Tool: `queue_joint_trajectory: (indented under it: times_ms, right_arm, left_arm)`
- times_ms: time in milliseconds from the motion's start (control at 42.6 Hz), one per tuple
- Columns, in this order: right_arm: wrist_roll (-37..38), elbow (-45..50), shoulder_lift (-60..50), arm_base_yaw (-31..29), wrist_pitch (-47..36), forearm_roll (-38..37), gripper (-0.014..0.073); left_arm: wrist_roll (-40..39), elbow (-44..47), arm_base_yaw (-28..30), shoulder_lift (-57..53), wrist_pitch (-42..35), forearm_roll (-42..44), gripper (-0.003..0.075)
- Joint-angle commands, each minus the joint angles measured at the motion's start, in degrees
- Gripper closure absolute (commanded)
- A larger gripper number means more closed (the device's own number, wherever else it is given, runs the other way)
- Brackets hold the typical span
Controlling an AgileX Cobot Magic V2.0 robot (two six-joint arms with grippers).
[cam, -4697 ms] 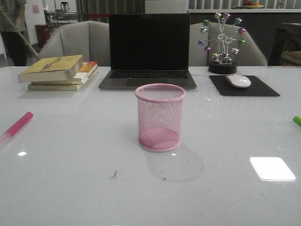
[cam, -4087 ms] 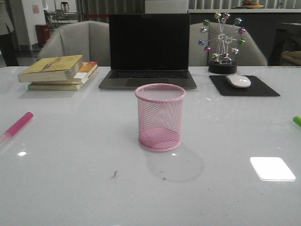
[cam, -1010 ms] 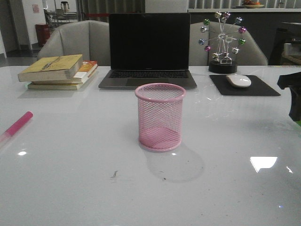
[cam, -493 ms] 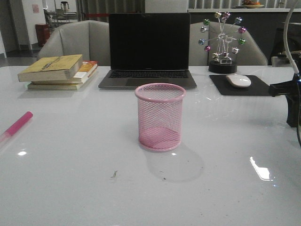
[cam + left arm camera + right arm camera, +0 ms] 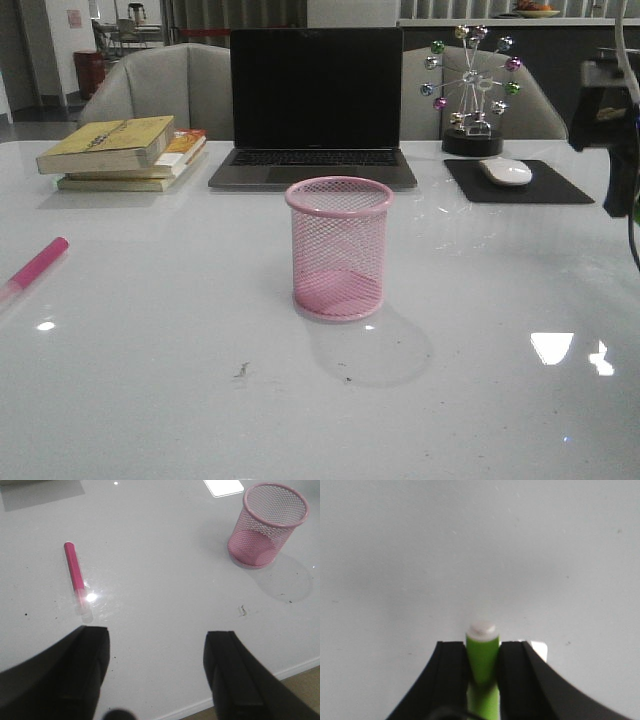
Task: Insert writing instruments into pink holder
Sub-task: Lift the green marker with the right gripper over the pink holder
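Note:
The pink holder (image 5: 338,250) stands upright mid-table, with nothing showing inside it; the left wrist view has it too (image 5: 270,525). The magenta marker (image 5: 35,268) lies flat near the table's left edge, whitish end toward me, and shows again as the magenta marker (image 5: 75,575) beyond my left gripper (image 5: 156,639). That gripper hangs open over bare table, apart from the marker. My right gripper (image 5: 482,650) is shut on the lime green marker (image 5: 482,660), whose whitish end (image 5: 481,628) pokes out past the fingertips, above the tabletop. The right arm (image 5: 612,130) shows raised at the far right edge.
Behind the holder are a black laptop (image 5: 318,100), stacked books (image 5: 120,150) at back left, a white mouse (image 5: 505,171) on a black pad and a ferris-wheel ornament (image 5: 470,90) at back right. The table's front edge (image 5: 250,685) lies just under the left gripper.
The right arm came in at the right edge and has risen. The green marker that lay at the table's right edge is gone from there, and the right gripper now holds it.

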Motion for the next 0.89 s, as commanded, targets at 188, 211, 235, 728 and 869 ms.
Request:
queue_joint_trajectory:
  times_ms: [188, 211, 235, 728, 869]
  right_arm:
    - [-0.9, 13.7, -21.5, 10.6, -24.5, 5.9, 0.0411]
    - [-0.9, 15.0, -22.7, 12.5, -26.7, 5.9, 0.0411]
    - [-0.9, 16.3, -23.9, 13.9, -28.9, 5.9, 0.0411]
    - [-0.9, 36.0, -26.2, 38.8, -81.0, 5.5, 0.0411]
    - [-0.9, 36.2, -21.8, 38.8, -85.5, 5.5, 0.0411]
  left_arm:
    - [-0.1, -1.7, -0.4, 0.1, -4.4, -0.6, 0.0245]
    - [-0.1, -1.7, -0.4, 0.1, -4.4, -0.6, 0.0245]
    - [-0.1, -1.7, -0.4, 0.1, -4.4, -0.6, 0.0245]
    - [-0.1, -1.7, -0.4, 0.1, -4.3, -0.6, 0.0245]
    - [-0.1, -1.7, -0.4, 0.1, -4.3, -0.6, 0.0245]
